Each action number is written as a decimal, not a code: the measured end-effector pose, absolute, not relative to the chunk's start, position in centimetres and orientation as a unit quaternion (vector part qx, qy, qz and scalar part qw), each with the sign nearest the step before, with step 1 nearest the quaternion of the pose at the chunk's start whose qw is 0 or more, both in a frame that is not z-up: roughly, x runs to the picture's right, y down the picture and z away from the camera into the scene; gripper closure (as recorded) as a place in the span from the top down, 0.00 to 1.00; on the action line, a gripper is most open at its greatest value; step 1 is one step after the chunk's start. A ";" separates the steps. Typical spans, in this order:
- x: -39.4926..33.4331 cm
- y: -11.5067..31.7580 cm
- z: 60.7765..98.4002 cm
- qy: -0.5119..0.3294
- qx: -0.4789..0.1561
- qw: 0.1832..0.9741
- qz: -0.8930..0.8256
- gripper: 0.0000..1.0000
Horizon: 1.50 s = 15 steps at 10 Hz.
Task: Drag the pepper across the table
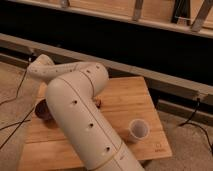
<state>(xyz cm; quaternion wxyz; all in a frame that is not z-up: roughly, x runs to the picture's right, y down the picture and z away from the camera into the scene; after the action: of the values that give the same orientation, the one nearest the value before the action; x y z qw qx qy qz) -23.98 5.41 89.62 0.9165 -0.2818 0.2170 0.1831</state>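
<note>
Pincer hidden behind white arm (75,105), pressed together, by table (131,99), contents unseen.

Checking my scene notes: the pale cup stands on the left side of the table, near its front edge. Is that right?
No: the camera view shows the cup on the table's right side, near its front edge. The dark bowl is on the left. The claw is hidden behind the arm.

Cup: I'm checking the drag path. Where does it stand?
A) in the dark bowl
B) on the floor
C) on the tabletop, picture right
C: the cup stands on the table, to the right of the arm; the gripper, shut, is hidden behind that arm.
</note>
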 end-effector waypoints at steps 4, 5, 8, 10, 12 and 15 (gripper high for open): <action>-26.1 6.2 89.8 0.207 -0.276 0.925 0.159 0.00; -26.9 6.3 89.8 0.204 -0.274 0.927 0.155 0.00; -28.2 6.3 90.0 0.198 -0.262 0.932 0.151 0.00; -28.7 6.2 90.1 0.196 -0.250 0.936 0.153 0.00; -29.2 5.9 90.2 0.192 -0.237 0.938 0.164 0.00; -30.1 5.5 89.8 0.177 -0.224 0.942 0.177 0.00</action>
<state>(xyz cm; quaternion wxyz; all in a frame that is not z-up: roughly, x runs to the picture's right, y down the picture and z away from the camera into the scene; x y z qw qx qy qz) -30.15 5.47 89.79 0.9419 -0.2242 0.1768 0.1771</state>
